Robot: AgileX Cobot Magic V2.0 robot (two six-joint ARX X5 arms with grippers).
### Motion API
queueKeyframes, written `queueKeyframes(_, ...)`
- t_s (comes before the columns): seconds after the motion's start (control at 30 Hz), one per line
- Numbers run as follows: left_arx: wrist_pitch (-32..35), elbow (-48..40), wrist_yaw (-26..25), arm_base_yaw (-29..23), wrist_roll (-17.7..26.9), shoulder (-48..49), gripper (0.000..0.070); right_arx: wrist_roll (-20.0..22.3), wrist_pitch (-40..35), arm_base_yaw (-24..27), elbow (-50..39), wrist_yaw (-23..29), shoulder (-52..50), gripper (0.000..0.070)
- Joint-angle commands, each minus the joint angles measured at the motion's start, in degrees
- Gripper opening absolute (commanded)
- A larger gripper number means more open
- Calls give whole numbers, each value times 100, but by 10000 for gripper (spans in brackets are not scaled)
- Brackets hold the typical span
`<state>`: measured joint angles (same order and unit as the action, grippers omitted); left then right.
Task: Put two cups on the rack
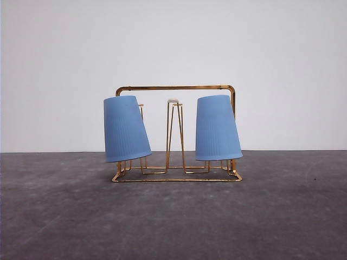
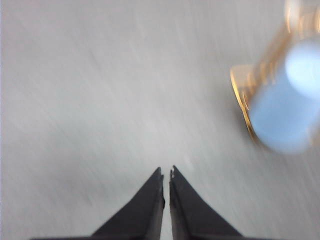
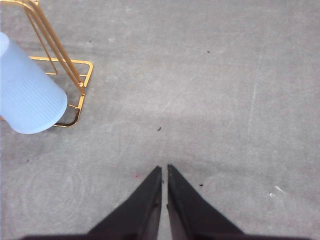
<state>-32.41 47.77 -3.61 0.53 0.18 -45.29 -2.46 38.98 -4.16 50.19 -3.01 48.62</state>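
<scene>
Hanging upside down on rack (image 1: 176, 88): left cup (image 1: 126, 129), right cup (image 1: 217, 128). Hovering over worktop (image 1: 173, 216): left pincer (image 2: 166, 171), right pincer (image 3: 164, 168), both closed, empty.

two light blue cups (image 1: 126, 129) (image 1: 217, 128), one gold wire rack (image 1: 177, 88), two black pincers (image 2: 166, 172) (image 3: 164, 169)
</scene>
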Motion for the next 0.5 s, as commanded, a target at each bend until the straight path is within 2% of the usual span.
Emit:
queueKeyframes(0.0,576,-728,142,-96,-384,492,0,-79,-46,-15,50,4,33,16)
queueKeyframes(0.1,1299,-1857,255,-194,-497,1581,0,-79,-46,-15,50,4,33,16)
queueKeyframes(0.2,1721,-2782,257,-207,-495,2545,0,-79,-46,-15,50,4,33,16)
queueKeyframes(0.47,2166,-4355,266,-207,-520,4197,0,-79,-47,-15,50,4,33,16)
